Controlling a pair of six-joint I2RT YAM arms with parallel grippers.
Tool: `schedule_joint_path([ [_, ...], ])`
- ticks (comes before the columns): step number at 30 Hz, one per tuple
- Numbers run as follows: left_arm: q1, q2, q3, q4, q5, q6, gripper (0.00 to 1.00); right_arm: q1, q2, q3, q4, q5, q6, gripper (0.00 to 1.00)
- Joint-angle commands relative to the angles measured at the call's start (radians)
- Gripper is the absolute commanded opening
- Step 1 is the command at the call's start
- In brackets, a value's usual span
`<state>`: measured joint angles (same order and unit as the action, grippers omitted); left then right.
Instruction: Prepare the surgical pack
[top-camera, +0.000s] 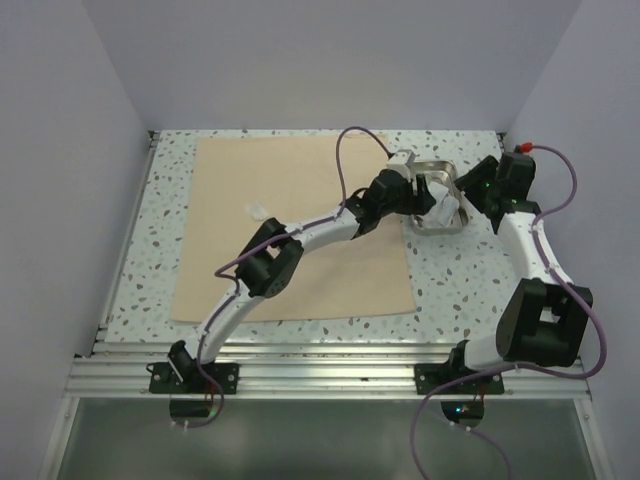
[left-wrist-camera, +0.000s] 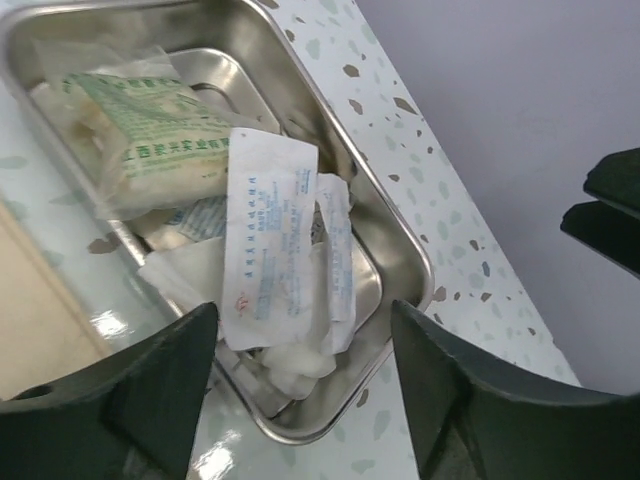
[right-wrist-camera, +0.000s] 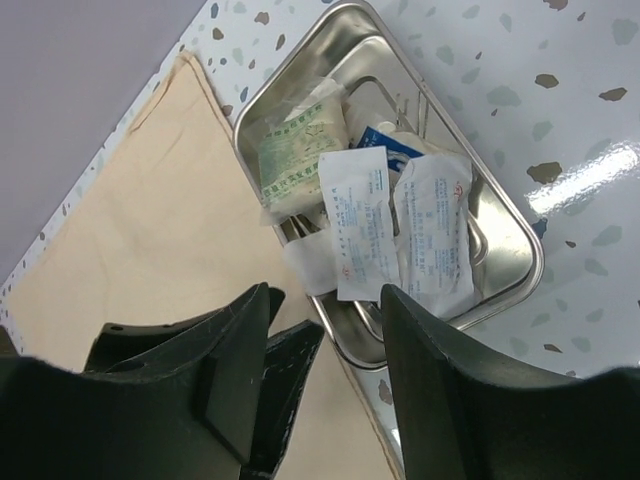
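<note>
The steel tray (top-camera: 447, 226) stands on the table just right of the tan wrap sheet (top-camera: 250, 170). It holds white gauze packets (right-wrist-camera: 360, 225) and a green-printed packet (right-wrist-camera: 300, 150), with thin metal instruments (right-wrist-camera: 291, 226) partly hidden beneath. My left gripper (top-camera: 418, 196) hangs open over the tray's near end, nothing between its fingers (left-wrist-camera: 150, 390); the tray (left-wrist-camera: 380, 230) and a gauze packet (left-wrist-camera: 270, 240) lie below. My right gripper (top-camera: 474, 192) is open too, above the tray's (right-wrist-camera: 492, 262) edge away from the sheet (right-wrist-camera: 150, 220).
Speckled terrazzo table (top-camera: 470, 280) surrounds the sheet and tray. White walls close in the back and both sides. The two grippers are close together over the tray; the right gripper's dark fingers (left-wrist-camera: 610, 210) show at the edge of the left wrist view.
</note>
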<state>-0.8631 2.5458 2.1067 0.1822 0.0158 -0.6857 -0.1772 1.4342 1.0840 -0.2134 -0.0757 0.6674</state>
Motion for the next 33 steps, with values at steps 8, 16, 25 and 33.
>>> schedule_joint_path([
  [8, 0.163, -0.636, -0.506, -0.096, -0.235, 0.095, 1.00, 0.053, -0.015, -0.026, 0.117, -0.078, 0.028, 0.52],
  [16, 0.432, -0.869, -0.910, -0.171, -0.232, 0.023, 1.00, 0.286, 0.098, 0.013, 0.178, -0.082, 0.049, 0.52],
  [25, 0.622, -0.953, -1.114, -0.119, -0.206, 0.011, 0.99, 0.580, 0.432, 0.333, 0.169, -0.191, 0.021, 0.62],
  [33, 0.725, -1.188, -1.277, -0.124, -0.309, 0.006, 0.99, 0.729, 0.731, 0.453, 0.337, -0.230, 0.280, 0.60],
])
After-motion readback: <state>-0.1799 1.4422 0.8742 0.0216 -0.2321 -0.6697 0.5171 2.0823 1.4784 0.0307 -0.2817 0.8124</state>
